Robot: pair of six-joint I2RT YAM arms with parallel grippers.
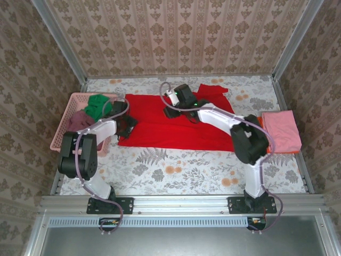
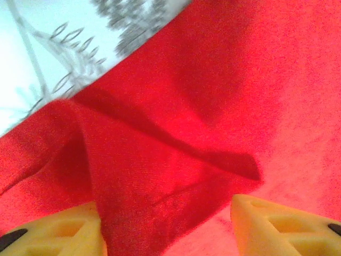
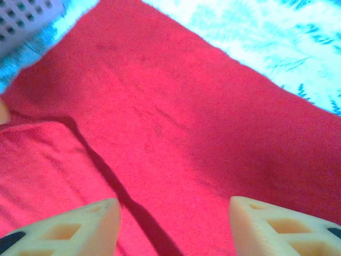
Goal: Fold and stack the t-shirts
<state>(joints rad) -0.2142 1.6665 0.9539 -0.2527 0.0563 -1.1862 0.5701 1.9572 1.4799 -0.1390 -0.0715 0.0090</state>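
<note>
Red t-shirt (image 1: 160, 133) spread flat mid-table, left edge humped up. Left gripper (image 2: 165, 229) there, jaws wide, hump between them, seemingly ungrasped. Right gripper (image 3: 173, 226) spread apart above shirt's far middle. Pink t-shirt (image 1: 281, 130) folded far right. Green t-shirt (image 1: 97, 105) in basket (image 1: 61, 130).

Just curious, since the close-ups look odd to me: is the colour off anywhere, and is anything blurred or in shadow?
Right wrist view: the floral tablecloth looks tinted cyan, and a dark diagonal shadow crosses the large bright red cloth t-shirt. Left wrist view: tablecloth washed out, soft focus, raised fold shadowed. Top view: even light, right arm motion-blurred.
</note>
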